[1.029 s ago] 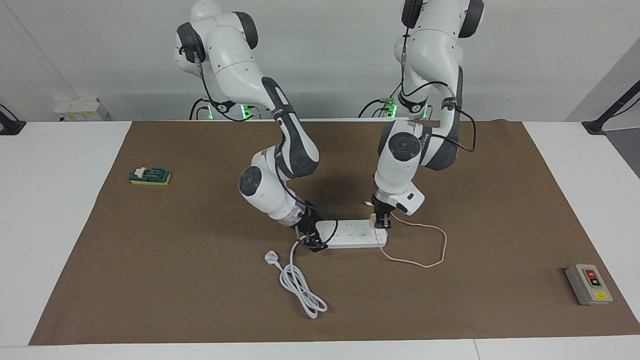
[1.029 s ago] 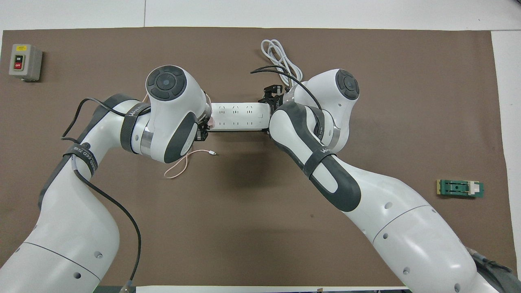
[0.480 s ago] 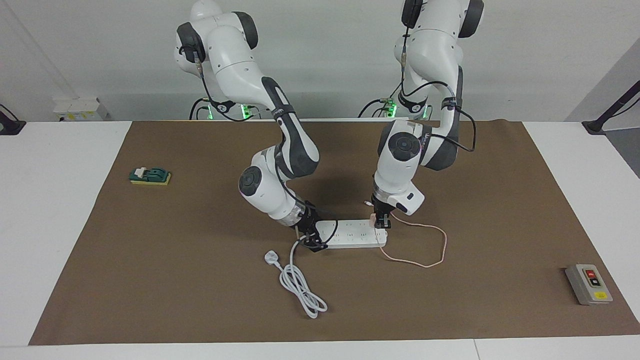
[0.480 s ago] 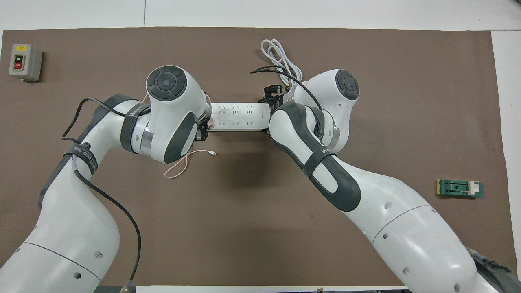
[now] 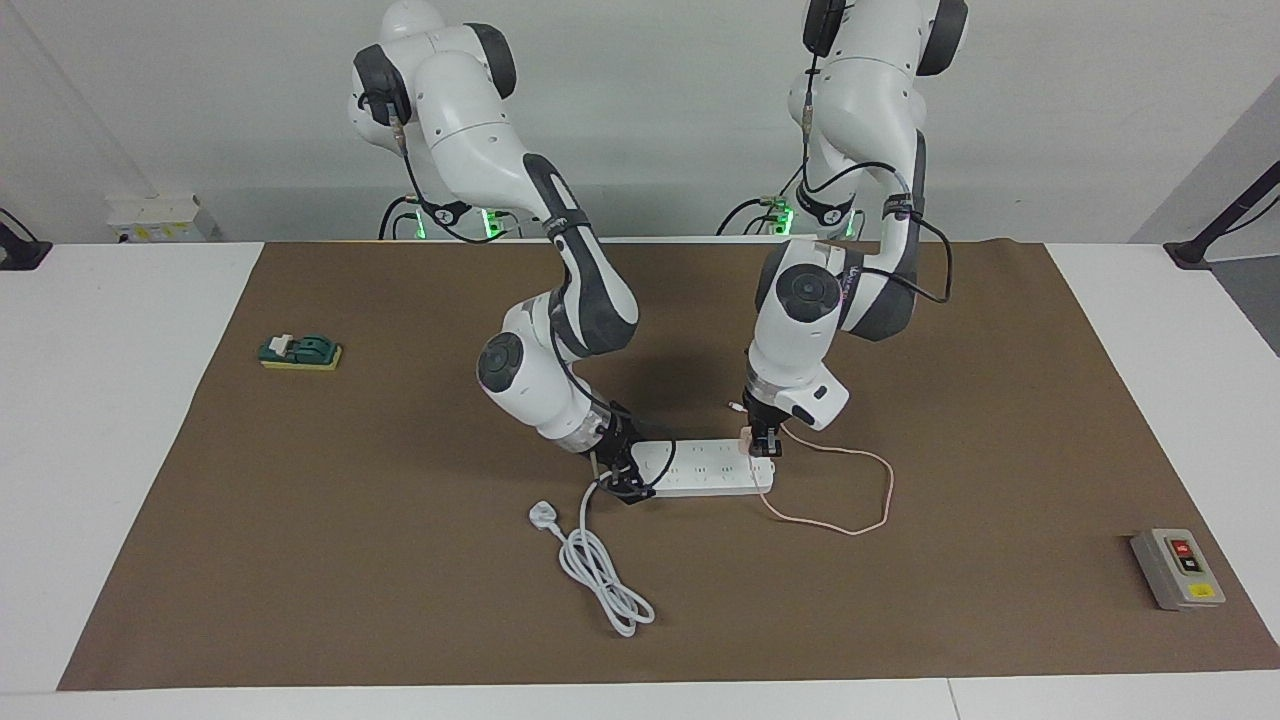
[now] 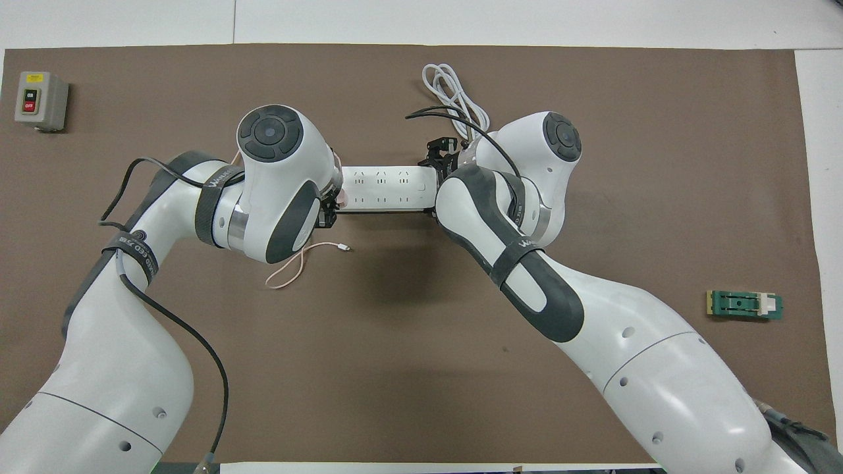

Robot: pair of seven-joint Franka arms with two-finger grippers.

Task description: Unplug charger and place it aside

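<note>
pink charger (image 5: 747, 436) pinched by left gripper (image 5: 762, 447) for pulling; right gripper (image 5: 622, 478) clamps power strip (image 5: 705, 468) steady, mid-table.

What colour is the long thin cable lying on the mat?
Pale pink. The cable shows best in the facing view.

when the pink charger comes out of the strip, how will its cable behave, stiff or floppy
Probably floppy: the thin pink cable lies in a loose, uneven loop on the mat, so it should trail limply after the charger at the left gripper. It looks light and unlikely to resist. Its free end may drag or snag on the power strip, which the right gripper is at.
</note>
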